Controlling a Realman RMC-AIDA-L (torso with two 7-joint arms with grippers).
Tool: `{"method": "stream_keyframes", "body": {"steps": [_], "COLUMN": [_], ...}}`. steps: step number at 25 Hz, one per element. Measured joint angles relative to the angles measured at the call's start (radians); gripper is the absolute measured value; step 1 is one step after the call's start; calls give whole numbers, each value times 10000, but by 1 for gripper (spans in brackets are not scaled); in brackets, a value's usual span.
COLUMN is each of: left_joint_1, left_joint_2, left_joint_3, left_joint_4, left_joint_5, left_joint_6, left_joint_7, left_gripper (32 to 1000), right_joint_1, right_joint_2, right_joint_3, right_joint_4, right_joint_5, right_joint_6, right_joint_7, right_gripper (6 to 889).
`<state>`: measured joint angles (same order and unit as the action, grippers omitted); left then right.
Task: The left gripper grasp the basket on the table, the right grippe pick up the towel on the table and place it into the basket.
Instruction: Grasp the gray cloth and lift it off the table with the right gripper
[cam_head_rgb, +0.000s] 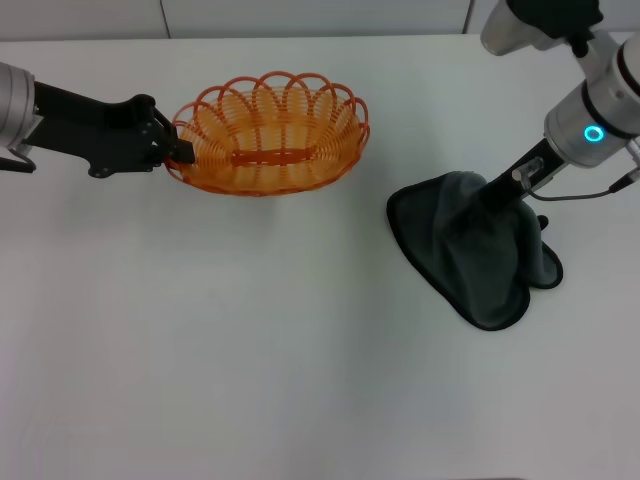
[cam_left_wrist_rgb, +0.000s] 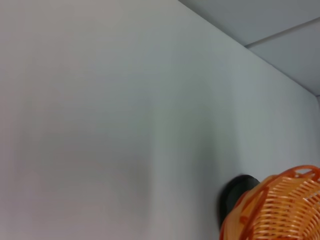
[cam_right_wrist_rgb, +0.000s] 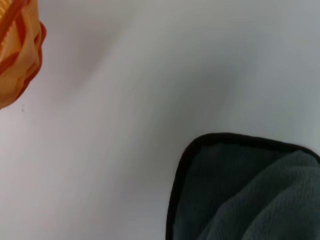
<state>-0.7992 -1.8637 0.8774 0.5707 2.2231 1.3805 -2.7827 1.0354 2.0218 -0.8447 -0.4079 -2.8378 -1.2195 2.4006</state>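
Pretty bright, even light on my feed, barely any glare off the table (cam_head_rgb: 250, 350). Only faint shadows under the basket (cam_head_rgb: 268, 135). Both wrist cams look blurry.

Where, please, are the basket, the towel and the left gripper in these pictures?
basket (cam_head_rgb: 268, 135): head view, on its woven orange floor.
towel (cam_head_rgb: 470, 265): head view, on the grey cloth below the pinch.
left gripper (cam_head_rgb: 178, 150): head view, at its fingertips on the basket's rim.
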Motion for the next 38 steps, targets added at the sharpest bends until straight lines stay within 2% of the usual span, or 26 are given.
{"method": "stream_keyframes", "body": {"steps": [15, 23, 34, 38], "left_joint_1": [10, 15, 33, 32], "left_joint_2": [-1, -1, 0, 0], "left_joint_3": [0, 0, 0, 0], "left_joint_4": [0, 0, 0, 0], "left_joint_5": [-4, -4, -4, -3], "left_joint_6": [-23, -19, -14, -14], "left_joint_7": [32, 42, 47, 50], "left_gripper": [82, 82, 82, 81], "right_joint_1": [0, 8, 0, 0], "right_joint_2": [-1, -1, -1, -1], "right_joint_3": [-23, -20, -20, -20], "right_joint_4": [-1, -1, -2, -1], "right_joint_5": [0, 1, 1, 0], "right_joint_6": [1, -9, 17, 17], "right_joint_7": [0, -250, -261, -261], "right_gripper": [846, 846, 724, 536]}}
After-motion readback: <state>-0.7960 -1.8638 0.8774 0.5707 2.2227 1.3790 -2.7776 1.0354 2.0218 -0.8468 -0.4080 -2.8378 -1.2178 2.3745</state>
